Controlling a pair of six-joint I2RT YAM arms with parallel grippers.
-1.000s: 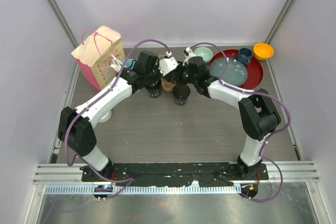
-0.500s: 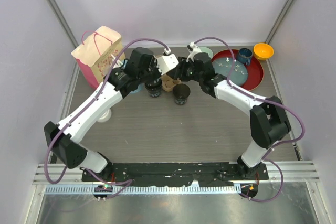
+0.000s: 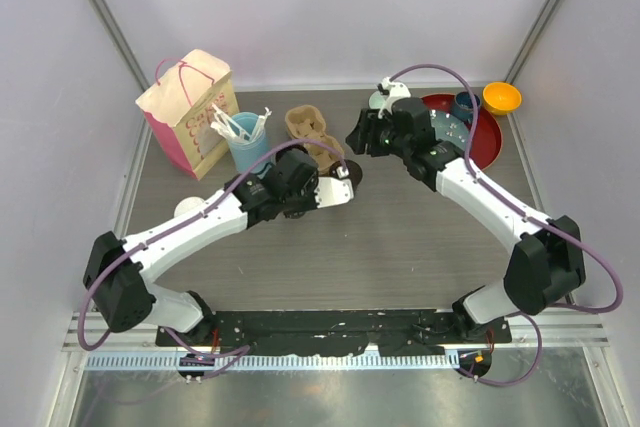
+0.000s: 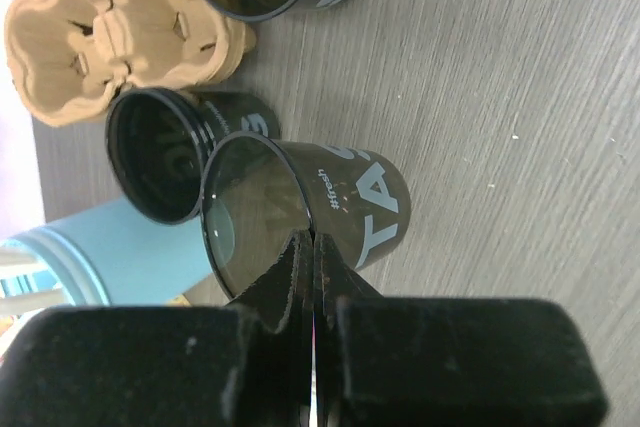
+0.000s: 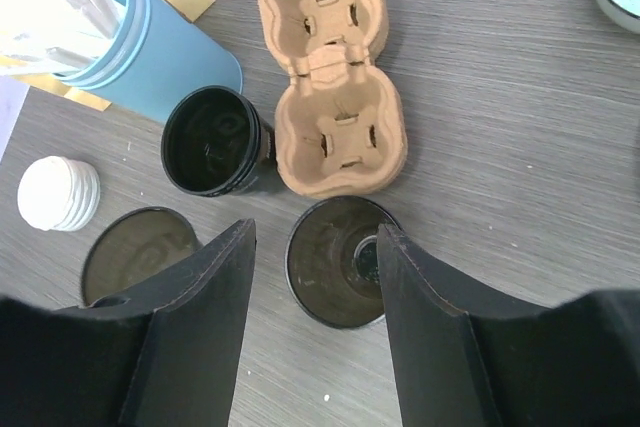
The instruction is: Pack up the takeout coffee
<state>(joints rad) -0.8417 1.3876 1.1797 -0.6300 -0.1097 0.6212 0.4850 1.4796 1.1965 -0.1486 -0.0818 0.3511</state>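
Three black paper cups stand open, without lids. My left gripper [image 4: 312,247] is shut on the rim of the nearest one [image 4: 340,197], one finger inside and one outside. A second black cup [image 4: 165,152] stands just beyond it, next to the tan cardboard carrier [image 3: 312,137]. My right gripper [image 5: 315,237] is open above the third black cup [image 5: 335,262], which stands by the carrier's near end [image 5: 340,132]. In the top view my left arm [image 3: 290,187] covers the held cup. A stack of white lids [image 5: 58,193] lies to the left.
A light-blue cup of white utensils [image 3: 245,139] stands behind the cups, with a pink and tan paper bag [image 3: 188,112] at the back left. A red tray [image 3: 487,149] at the back right holds a grey-blue plate and a dark-blue mug [image 3: 466,105]. An orange bowl [image 3: 501,98] sits beside it.
My left arm has swung from the back of the table toward the middle. My right gripper has drawn back to the right. The carrier, hidden before, now shows.
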